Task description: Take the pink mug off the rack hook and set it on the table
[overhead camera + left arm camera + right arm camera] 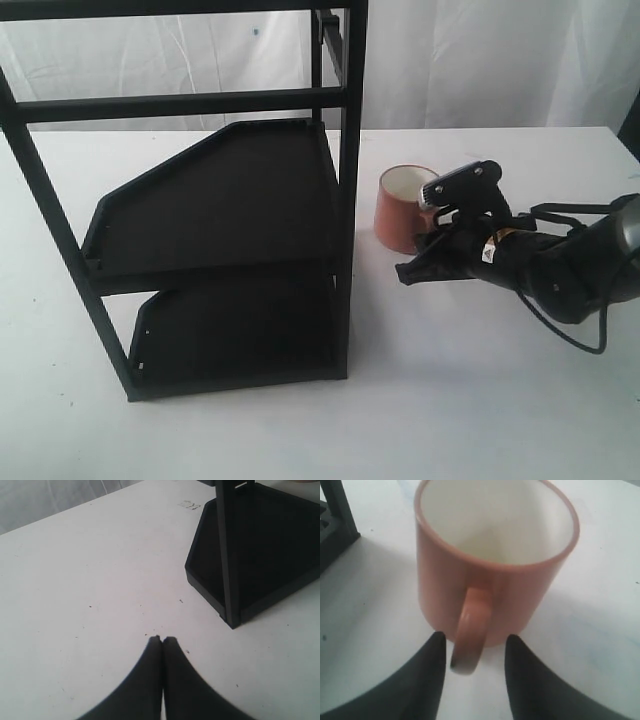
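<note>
The pink mug stands upright on the white table, just right of the black rack, with its mouth up. Its loop handle points at my right gripper, which is open. One finger stands on each side of the handle, with gaps, not touching it. In the exterior view that gripper lies low beside the mug. A short black peg, the rack hook, sticks out near the rack's top and is bare. My left gripper is shut on nothing, low over the table.
The rack has two dark tray shelves and stands left of centre; its lower shelf corner and a post lie ahead of my left gripper. The rack's foot is close beside the mug. A white curtain hangs behind.
</note>
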Motion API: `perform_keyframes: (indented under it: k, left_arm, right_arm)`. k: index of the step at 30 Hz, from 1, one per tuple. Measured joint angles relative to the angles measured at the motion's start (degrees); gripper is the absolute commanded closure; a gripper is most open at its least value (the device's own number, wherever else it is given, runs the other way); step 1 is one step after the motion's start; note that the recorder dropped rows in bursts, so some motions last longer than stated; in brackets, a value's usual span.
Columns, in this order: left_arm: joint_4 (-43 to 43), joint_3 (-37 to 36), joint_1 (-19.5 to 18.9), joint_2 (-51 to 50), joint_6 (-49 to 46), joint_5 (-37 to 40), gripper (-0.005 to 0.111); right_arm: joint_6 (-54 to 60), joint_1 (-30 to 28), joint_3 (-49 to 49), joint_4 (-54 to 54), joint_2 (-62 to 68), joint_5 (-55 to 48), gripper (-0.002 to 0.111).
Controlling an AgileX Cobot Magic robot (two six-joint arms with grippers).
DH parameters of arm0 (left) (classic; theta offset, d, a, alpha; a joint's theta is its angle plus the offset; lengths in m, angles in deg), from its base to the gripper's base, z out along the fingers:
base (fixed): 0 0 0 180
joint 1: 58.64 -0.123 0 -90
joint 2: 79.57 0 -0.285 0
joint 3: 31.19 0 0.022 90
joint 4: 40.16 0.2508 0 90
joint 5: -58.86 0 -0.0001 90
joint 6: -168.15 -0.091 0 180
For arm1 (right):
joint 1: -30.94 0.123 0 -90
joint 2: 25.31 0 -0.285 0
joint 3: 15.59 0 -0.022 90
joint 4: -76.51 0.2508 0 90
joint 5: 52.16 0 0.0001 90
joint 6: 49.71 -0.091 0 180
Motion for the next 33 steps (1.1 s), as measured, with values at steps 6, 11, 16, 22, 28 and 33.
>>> perform_keyframes:
  k: [6,11,16,22,28,33]
  left_arm:
    - [0.0,0.0,0.0,0.0,0.0,0.0,0.107]
    - [0.0,0.0,0.0,0.0,0.0,0.0,0.107]
    - [0.0,0.0,0.0,0.0,0.0,0.0,0.107]
    - [0.0,0.0,0.0,0.0,0.0,0.0,0.107]
    - [0.0,0.0,0.0,0.0,0.0,0.0,0.107]
    - [0.0,0.0,0.0,0.0,0.0,0.0,0.107]
  right_arm:
    - [0.0,0.0,3.3,0.0,-3.0,-0.6,0.067]
    - [-0.5,0.0,7.4,0.0,-7.1,-0.9,0.067]
    - [-5.1,0.0,11.3,-0.1,-15.3,-2.2,0.067]
    - [-9.0,0.0,18.2,-1.5,-36.4,-9.8,0.075]
    - [-11.4,0.0,19.3,-1.5,-64.1,-27.6,0.108]
    - [-11.4,0.0,19.5,-1.1,-82.7,-41.9,0.108]
